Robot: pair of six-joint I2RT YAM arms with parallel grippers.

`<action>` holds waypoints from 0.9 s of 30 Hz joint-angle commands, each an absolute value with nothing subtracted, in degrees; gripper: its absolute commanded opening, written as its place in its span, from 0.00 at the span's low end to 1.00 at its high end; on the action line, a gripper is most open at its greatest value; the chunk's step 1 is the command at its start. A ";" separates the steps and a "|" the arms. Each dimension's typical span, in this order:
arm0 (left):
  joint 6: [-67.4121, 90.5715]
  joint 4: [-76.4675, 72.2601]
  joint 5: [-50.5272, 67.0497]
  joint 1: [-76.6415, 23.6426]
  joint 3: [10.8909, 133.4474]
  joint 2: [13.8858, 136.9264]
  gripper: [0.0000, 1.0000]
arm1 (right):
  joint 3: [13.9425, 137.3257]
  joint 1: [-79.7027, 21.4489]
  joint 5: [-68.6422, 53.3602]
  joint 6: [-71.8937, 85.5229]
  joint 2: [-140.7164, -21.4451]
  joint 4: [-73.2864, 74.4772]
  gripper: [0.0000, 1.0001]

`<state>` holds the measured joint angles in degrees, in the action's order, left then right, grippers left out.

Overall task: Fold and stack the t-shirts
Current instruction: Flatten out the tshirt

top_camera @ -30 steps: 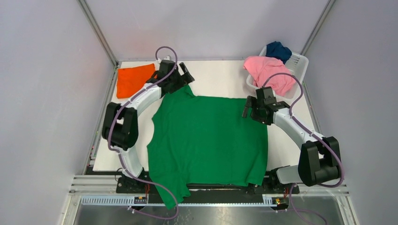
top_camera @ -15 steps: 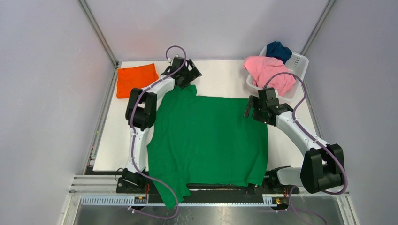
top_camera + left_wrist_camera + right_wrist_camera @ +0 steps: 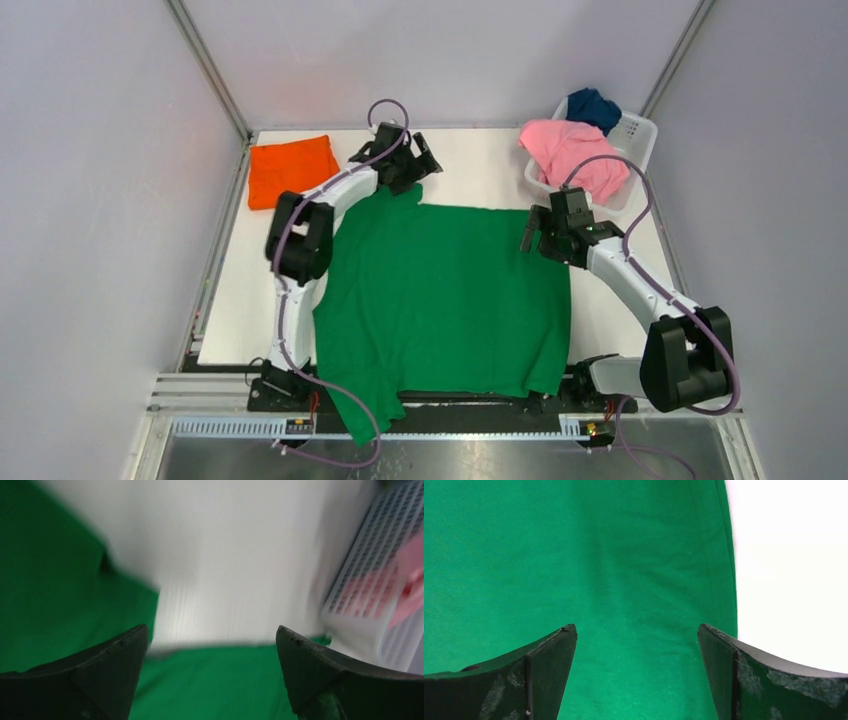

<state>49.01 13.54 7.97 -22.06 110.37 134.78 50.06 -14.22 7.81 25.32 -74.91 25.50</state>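
Observation:
A bright green t-shirt (image 3: 440, 295) lies spread flat on the white table, one sleeve hanging over the near edge. My left gripper (image 3: 425, 165) is open and empty over the shirt's far left corner; its wrist view is blurred and shows green cloth (image 3: 220, 685) below the jaws. My right gripper (image 3: 533, 232) is open and empty above the shirt's far right corner, with green cloth (image 3: 624, 580) filling most of its wrist view. An orange t-shirt (image 3: 290, 168) folded to a square lies at the far left. A pink t-shirt (image 3: 572, 152) and a navy t-shirt (image 3: 593, 106) sit in the basket.
A white mesh basket (image 3: 636, 135) stands at the far right corner; it also shows in the left wrist view (image 3: 370, 595). Bare white table (image 3: 480, 165) lies beyond the green shirt. Grey enclosure walls with metal posts surround the table.
My left arm has swung right along the far edge, from near the orange shirt to the green shirt's far sleeve. My right gripper has barely moved.

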 commanded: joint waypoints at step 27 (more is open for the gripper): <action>42.38 32.18 -7.07 -15.90 72.40 109.31 0.99 | 58.45 -14.81 -6.71 29.52 -96.61 21.82 1.00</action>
